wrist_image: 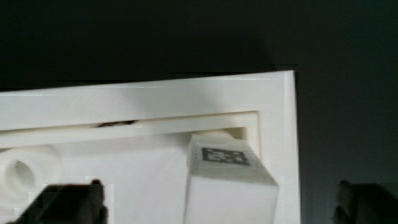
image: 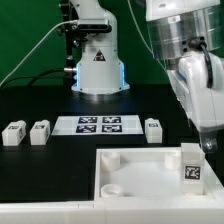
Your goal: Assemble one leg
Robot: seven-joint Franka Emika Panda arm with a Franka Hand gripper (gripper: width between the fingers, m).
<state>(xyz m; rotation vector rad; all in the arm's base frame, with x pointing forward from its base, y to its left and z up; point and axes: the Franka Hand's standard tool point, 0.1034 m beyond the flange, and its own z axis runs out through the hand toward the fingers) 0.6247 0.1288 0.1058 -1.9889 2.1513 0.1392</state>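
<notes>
Leg [image: 192,166] stands upright with its tag facing out, at the corner of the large white panel [image: 140,170] near the worktop's front edge on the exterior view's right. The gripper [image: 207,143] hangs just above and beside it; whether they touch cannot be told there. The wrist view shows the leg [wrist_image: 228,165] between the two dark fingertips [wrist_image: 68,203], both clear of it, so the jaws are spread and hold nothing. Only the exterior view shows three more legs [image: 40,131] and the marker board [image: 99,124] mid-worktop.
</notes>
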